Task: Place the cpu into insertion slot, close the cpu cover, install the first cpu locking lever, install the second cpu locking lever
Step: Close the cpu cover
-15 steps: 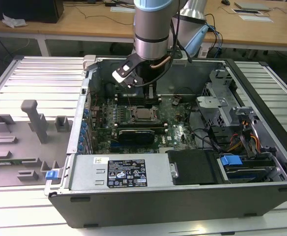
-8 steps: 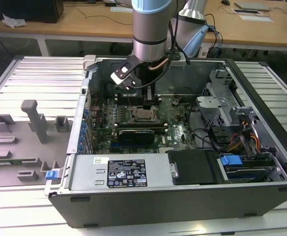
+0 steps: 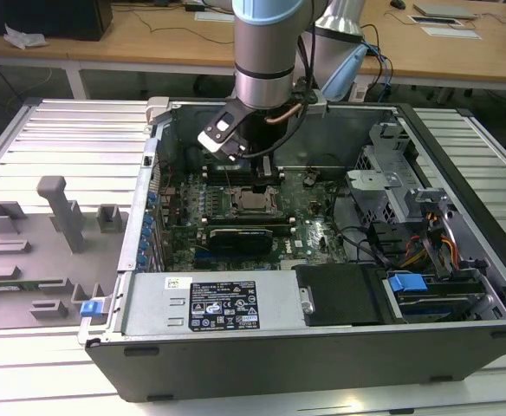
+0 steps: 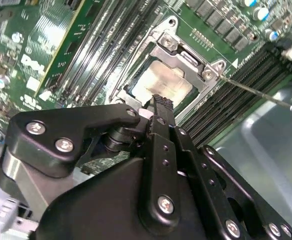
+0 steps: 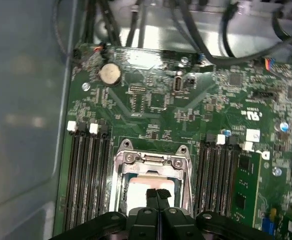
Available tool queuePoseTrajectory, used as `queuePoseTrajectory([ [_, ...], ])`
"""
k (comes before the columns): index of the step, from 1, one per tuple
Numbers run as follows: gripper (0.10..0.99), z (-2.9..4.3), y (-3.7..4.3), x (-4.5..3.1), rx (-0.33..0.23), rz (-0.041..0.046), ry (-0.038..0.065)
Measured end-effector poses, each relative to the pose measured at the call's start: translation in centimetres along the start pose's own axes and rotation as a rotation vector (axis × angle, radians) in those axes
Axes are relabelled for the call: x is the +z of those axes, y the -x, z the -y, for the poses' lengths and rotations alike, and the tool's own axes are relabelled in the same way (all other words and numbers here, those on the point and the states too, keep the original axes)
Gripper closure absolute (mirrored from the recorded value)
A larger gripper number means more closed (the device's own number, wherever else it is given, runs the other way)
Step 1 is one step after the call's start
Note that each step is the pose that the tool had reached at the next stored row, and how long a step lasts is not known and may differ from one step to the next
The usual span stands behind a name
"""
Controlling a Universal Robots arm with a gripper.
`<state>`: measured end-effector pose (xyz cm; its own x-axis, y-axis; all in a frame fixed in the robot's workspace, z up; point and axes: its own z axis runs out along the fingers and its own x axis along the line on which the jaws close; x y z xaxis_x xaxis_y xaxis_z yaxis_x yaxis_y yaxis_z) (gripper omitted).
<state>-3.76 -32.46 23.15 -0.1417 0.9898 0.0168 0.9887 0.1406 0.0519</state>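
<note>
Though empty and fully closed, the hand (image 5: 156, 192) just above the cpu (image 5: 136, 194), itself beneath the cpu cover (image 4: 186, 56).

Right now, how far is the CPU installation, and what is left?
Done: the cpu is seated, and the cpu cover lies flat around it. In hand: the gripper, fingers shut, hangs close above the cpu. Left: one locking lever sticks out free, not latched; the second lever I cannot judge.

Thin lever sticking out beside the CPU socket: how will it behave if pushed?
The lever looks like a thin wire rod held at one end beside the cpu cover, so it likely swings and flexes a little. Its smooth, narrow metal may let a pushing tip slip off.
</note>
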Motion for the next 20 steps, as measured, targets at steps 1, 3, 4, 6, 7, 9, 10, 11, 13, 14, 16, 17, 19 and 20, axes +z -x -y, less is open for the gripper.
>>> queuePoseTrajectory([
  [1,0.98,0.0,0.0,0.0,-0.04,0.0007,-0.001],
  [3,0.98,0.0,0.0,0.01,-0.098,0.0021,-0.003],
  [4,0.98,0.0,0.0,0.01,-0.115,0.0027,-0.003],
  [6,0.98,0.0,0.0,0.02,-0.166,0.0049,-0.005],
  [7,0.98,-0.01,0.0,0.02,-0.189,0.0061,-0.006],
  [9,0.98,0.0,0.0,0.03,-0.26,0.0108,-0.008],
  [10,0.98,0.0,0.0,0.04,-0.33,0.0153,-0.011],
  [11,0.98,0.0,0.0,0.05,-0.358,0.0173,-0.012],
  [13,0.98,0.0,0.0,0.05,-0.397,0.0204,-0.013],
  [14,0.98,0.0,0.0,0.05,-0.43,0.0229,-0.015],
  [16,0.98,0.0,0.0,0.06,-0.492,0.0278,-0.017],
  [17,0.98,0.0,0.0,0.06,-0.514,0.0294,-0.018],
  [19,0.98,0.0,0.0,0.06,-0.557,0.0327,-0.02],
  [20,0.98,0.0,0.0,0.07,-0.603,0.0366,-0.022],
])
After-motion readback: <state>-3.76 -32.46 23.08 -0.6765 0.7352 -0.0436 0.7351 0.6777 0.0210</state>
